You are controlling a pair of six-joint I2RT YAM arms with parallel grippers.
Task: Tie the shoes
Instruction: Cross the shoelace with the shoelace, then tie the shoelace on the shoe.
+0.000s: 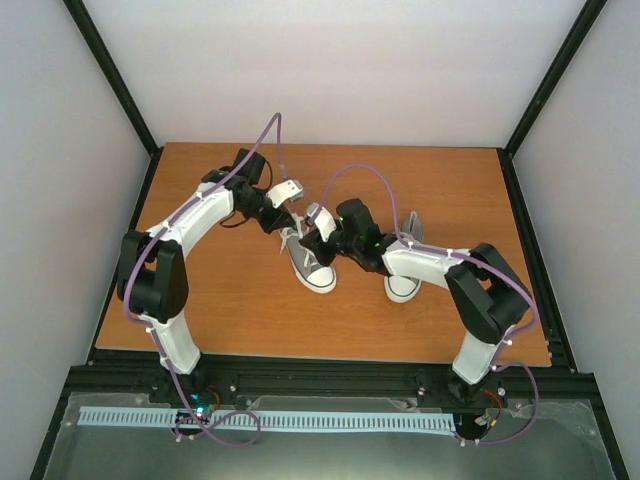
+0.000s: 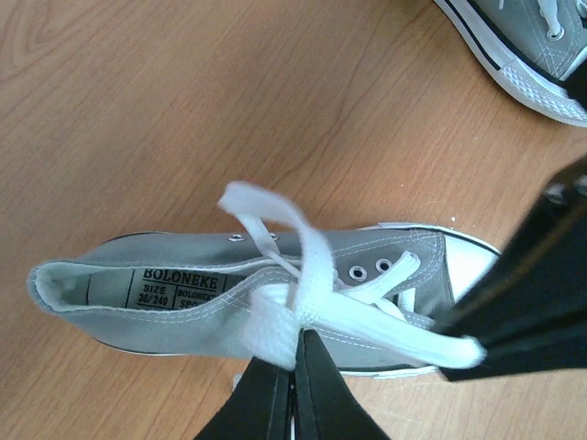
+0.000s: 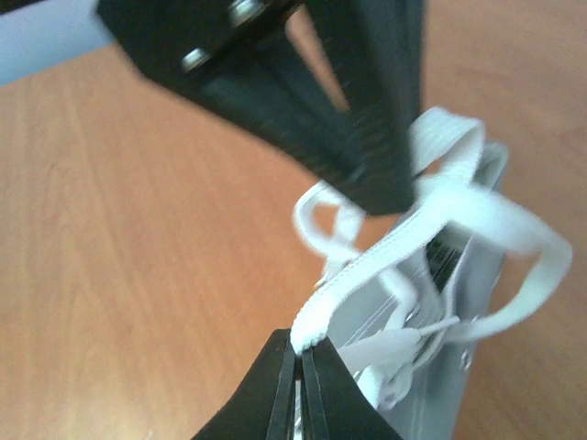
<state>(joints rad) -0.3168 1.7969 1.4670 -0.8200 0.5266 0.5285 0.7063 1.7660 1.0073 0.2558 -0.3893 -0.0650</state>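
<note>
Orange-brown wooden bench (image 1: 230,310) below us, and at its near edge the two white-and-black arms are bolted down. The left arm (image 1: 170,270) and the right arm (image 1: 480,290) bend inward to meet over one shoe. Past their elbows we find the grey canvas low-top sneaker with a white rubber toe cap (image 1: 312,268), upright on its sole at mid-bench, toe toward us. The left jaws are clamped shut on its flat white lace (image 2: 348,307) over the eyelets. The right jaws, close beside them, are pinched tight on another stretch of that lace, with a taut strand between. A white loop (image 2: 261,206) stands above the tongue. The second grey sneaker (image 1: 402,288) sits to the right, apart from the first and partly under the right arm. Farther back we see plain white walls (image 1: 330,70).
</note>
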